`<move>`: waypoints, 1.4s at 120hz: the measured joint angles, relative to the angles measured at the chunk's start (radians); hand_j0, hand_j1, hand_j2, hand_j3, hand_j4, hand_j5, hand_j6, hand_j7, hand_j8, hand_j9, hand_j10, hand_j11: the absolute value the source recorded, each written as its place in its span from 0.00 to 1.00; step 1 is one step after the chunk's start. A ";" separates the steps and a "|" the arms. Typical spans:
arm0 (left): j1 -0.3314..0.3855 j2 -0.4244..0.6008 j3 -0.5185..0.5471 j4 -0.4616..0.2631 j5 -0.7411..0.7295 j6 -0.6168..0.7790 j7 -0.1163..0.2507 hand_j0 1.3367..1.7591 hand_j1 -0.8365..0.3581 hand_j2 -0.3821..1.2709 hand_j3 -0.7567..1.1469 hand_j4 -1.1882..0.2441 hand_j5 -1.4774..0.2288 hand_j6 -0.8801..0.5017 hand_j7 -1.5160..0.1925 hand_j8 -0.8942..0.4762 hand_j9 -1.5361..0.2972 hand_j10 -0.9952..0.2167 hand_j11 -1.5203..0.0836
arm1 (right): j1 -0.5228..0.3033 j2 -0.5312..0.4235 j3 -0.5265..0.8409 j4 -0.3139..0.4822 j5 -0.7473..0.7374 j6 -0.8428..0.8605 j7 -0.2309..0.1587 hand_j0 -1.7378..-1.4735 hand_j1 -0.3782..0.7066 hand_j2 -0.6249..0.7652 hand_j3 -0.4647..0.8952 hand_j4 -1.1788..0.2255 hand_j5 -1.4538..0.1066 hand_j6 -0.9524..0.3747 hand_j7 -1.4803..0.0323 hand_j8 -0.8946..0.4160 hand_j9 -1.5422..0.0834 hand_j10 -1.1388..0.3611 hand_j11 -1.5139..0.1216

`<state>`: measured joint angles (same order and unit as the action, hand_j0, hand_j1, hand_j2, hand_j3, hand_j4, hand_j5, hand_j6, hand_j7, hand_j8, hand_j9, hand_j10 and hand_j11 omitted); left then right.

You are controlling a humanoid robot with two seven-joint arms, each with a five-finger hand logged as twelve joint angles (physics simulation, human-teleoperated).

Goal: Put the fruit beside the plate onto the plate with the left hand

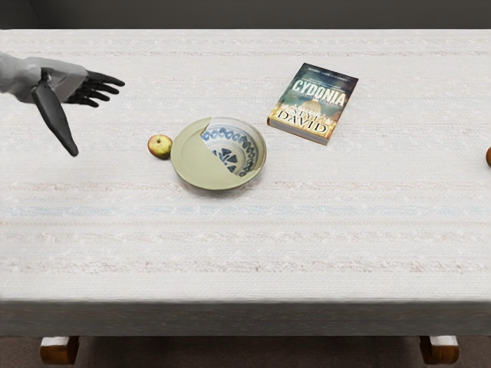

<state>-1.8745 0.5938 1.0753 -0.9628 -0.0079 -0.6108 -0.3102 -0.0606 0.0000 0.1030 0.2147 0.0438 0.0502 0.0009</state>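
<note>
My left hand (pixel 80 86) hovers over the far left of the table (pixel 245 245), fingers spread and holding nothing. One apple (pixel 159 146) sits on the table just beside the left rim of the one plate (pixel 189 159), not on it. One book (pixel 313 103) lies behind-right of the plate, apart. Only one hand is in view.

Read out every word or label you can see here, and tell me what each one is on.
"CYDONIA": top of the book cover.
"DAVID": lower on that cover.
Small line above "DAVID": too blurred to read.
The plate and apple carry no text.
</note>
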 joint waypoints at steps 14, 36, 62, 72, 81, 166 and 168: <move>0.000 0.003 -0.011 0.003 0.005 0.000 0.004 0.76 0.99 0.23 0.40 0.83 0.86 0.63 0.88 0.65 0.84 0.82 0.94 | -0.002 0.000 0.000 0.001 -0.001 -0.001 0.000 0.30 0.04 0.45 0.34 0.83 0.92 0.71 0.97 0.67 0.94 0.75 0.91; 0.002 -0.120 -0.016 0.060 0.008 0.000 0.030 0.76 0.99 0.23 0.40 0.83 0.86 0.63 0.88 0.65 0.84 0.82 0.94 | -0.003 0.000 0.000 0.002 -0.001 -0.001 0.000 0.30 0.04 0.45 0.34 0.83 0.92 0.71 0.97 0.67 0.94 0.75 0.91; -0.156 -0.450 0.075 0.131 -0.007 0.000 0.050 0.76 0.99 0.23 0.40 0.83 0.86 0.63 0.89 0.65 0.84 0.82 0.95 | -0.004 0.000 0.000 0.002 -0.001 -0.001 0.000 0.30 0.04 0.45 0.34 0.83 0.92 0.71 0.97 0.67 0.94 0.75 0.91; -0.164 -0.570 0.147 0.078 -0.079 0.042 0.125 0.76 0.99 0.23 0.40 0.83 0.86 0.63 0.89 0.65 0.84 0.82 0.95 | -0.004 0.000 0.000 0.002 -0.001 -0.001 -0.001 0.30 0.04 0.45 0.34 0.83 0.92 0.71 0.97 0.67 0.94 0.75 0.91; -0.160 -0.593 0.179 0.004 -0.189 0.233 0.270 0.76 0.99 0.23 0.40 0.83 0.86 0.63 0.89 0.65 0.84 0.82 0.95 | -0.004 0.000 0.000 0.002 -0.001 -0.001 -0.001 0.30 0.04 0.45 0.34 0.83 0.92 0.71 0.97 0.67 0.94 0.75 0.91; 0.240 -0.594 -0.032 0.211 0.114 0.565 0.446 0.76 0.99 0.23 0.40 0.83 0.86 0.63 0.89 0.65 0.84 0.82 0.95 | -0.004 0.000 0.000 0.002 -0.001 -0.001 -0.001 0.30 0.04 0.45 0.34 0.83 0.92 0.71 0.97 0.67 0.94 0.75 0.91; 0.241 -0.594 -0.049 0.211 0.127 0.554 0.446 0.76 0.99 0.23 0.40 0.83 0.86 0.63 0.89 0.65 0.84 0.82 0.95 | -0.004 0.000 0.000 0.002 -0.001 -0.001 -0.001 0.30 0.04 0.45 0.34 0.83 0.92 0.71 0.97 0.67 0.94 0.75 0.91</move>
<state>-1.6340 0.0000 1.0263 -0.7522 0.1186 -0.0569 0.1357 -0.0643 0.0000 0.1028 0.2163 0.0429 0.0491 0.0003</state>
